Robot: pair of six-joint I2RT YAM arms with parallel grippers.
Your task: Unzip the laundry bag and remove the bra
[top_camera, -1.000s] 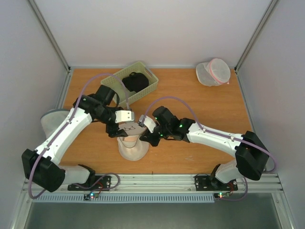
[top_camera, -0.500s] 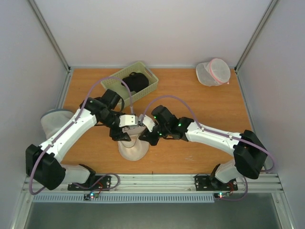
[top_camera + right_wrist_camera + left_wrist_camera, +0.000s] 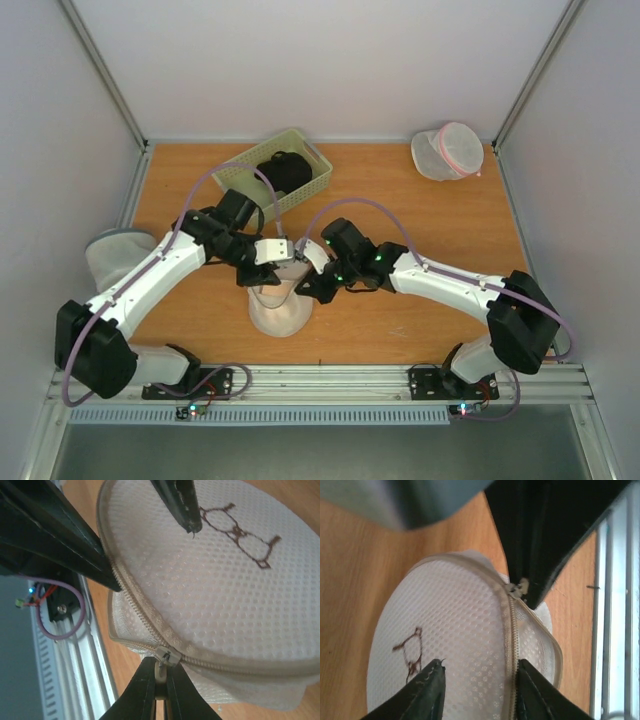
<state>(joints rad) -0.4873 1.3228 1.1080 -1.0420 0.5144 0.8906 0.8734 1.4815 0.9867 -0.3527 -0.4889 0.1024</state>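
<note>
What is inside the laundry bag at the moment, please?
A peach-beige thing, likely the bra: the laundry bag has opaque mesh but its zip is partly open. A brown outline on top shows. The right hand pinches the zip pull.

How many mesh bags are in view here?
3: the cream-white laundry bag at near centre, a white bag with a pink zip in the far right corner, and a greyish-white bag at the left edge. No others show.

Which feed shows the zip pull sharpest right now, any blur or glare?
Right wrist: zip pull crisp, pinched in the right gripper; left gripper fingers dark, detail lost. Left wrist: laundry bag mesh sharp, pull tiny, top-left corner smeared. Top external: even light, pull hidden.
</note>
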